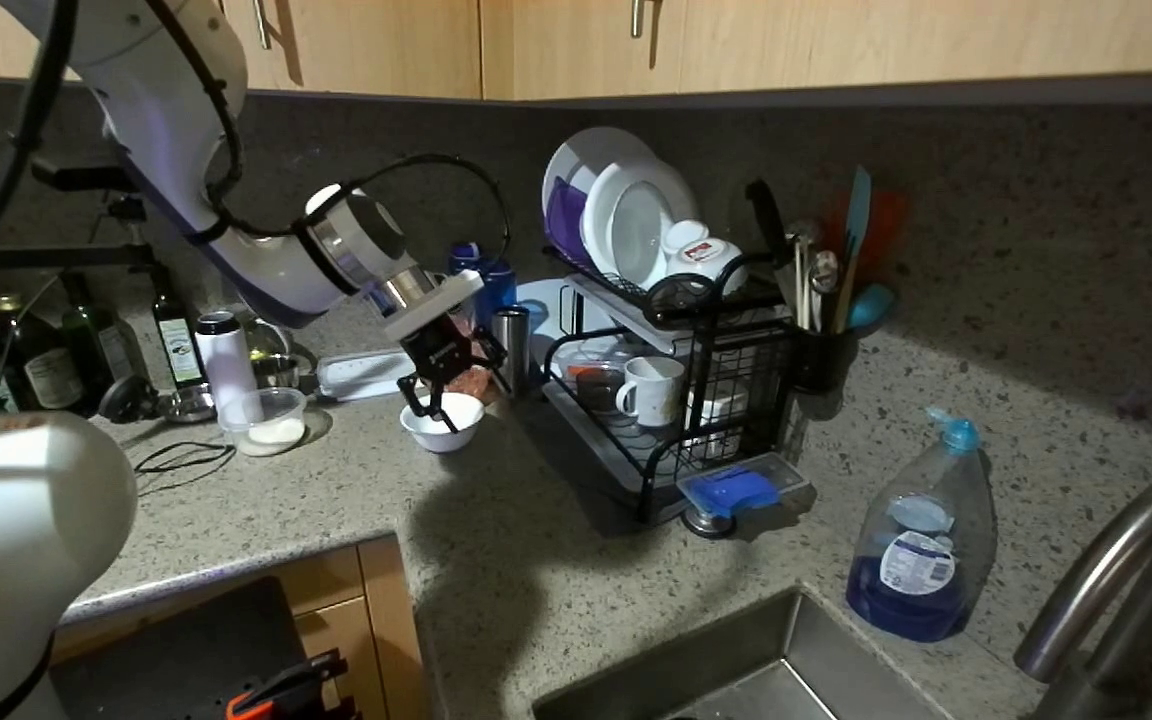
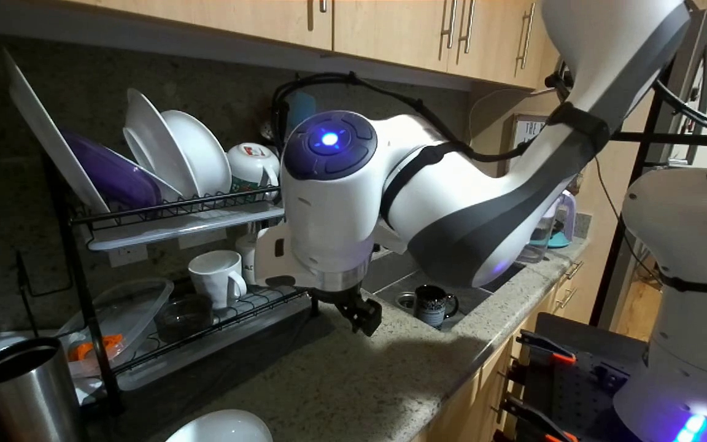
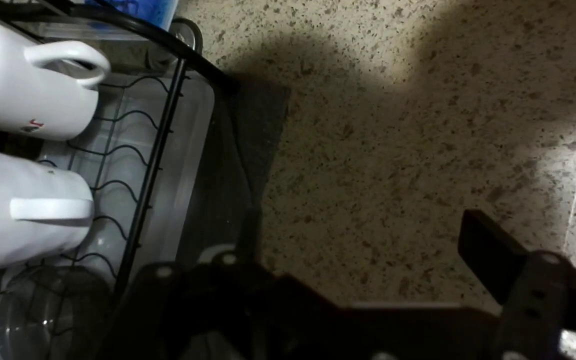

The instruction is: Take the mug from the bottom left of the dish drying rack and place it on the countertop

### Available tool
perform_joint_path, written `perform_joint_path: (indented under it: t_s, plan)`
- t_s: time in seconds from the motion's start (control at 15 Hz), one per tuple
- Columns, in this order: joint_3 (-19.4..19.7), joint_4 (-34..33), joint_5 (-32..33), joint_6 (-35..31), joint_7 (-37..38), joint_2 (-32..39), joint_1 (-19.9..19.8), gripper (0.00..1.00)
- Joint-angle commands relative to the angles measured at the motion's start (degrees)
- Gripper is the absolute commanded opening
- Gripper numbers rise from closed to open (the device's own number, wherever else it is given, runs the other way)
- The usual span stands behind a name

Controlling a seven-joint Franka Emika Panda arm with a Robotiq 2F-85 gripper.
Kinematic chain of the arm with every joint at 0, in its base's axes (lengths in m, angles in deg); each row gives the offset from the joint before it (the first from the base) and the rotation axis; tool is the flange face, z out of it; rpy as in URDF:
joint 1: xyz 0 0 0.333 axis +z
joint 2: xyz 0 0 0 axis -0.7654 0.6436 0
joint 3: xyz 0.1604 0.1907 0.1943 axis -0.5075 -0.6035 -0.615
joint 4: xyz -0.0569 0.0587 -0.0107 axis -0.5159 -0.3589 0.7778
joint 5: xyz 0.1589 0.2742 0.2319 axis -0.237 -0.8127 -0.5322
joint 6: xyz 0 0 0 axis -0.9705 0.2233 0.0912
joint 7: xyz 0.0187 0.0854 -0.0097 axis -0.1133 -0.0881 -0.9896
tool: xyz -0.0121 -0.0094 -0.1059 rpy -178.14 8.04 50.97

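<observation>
The whitish mug [image 1: 658, 390] stands upright on the lower tier of the black dish drying rack [image 1: 648, 480]. It also shows in an exterior view [image 2: 213, 281] and at the left of the wrist view [image 3: 43, 232], its handle towards the rack's open front edge. A second white mug [image 3: 33, 95] stands beside it. My gripper [image 1: 481, 408] is open and empty, apart from the rack, above the speckled countertop [image 1: 496, 560]. In the wrist view my gripper [image 3: 360, 225] has its fingers wide apart with only countertop [image 3: 368, 140] between them.
A white bowl [image 1: 444, 428] is on the counter near the rack. A steel tumbler [image 2: 25, 393] stands at the rack's end. A clear dark bowl [image 2: 185, 318] sits beside the mug. A blue sponge [image 1: 736, 490], soap bottle [image 1: 921, 570] and steel sink [image 1: 786, 680] lie past the rack.
</observation>
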Motion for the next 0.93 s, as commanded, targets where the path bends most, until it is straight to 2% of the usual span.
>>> perform_joint_path:
  t_s: [0.0,0.33,0.4,0.6,0.87]
  plan:
    - [-11.4,-0.5,3.5,1.8,1.8,-2.7,-11.3,1.0]
    - [-11.6,-0.5,3.4,2.0,1.3,-3.2,-11.6,1.0]
    - [-14.0,-0.9,3.9,2.7,0.8,-2.7,-13.6,1.0]
    - [-28.3,-1.5,9.9,2.4,-2.6,-2.0,-26.8,1.0]
    - [-43.3,-2.6,15.9,5.8,-7.2,-1.6,-39.7,1.0]
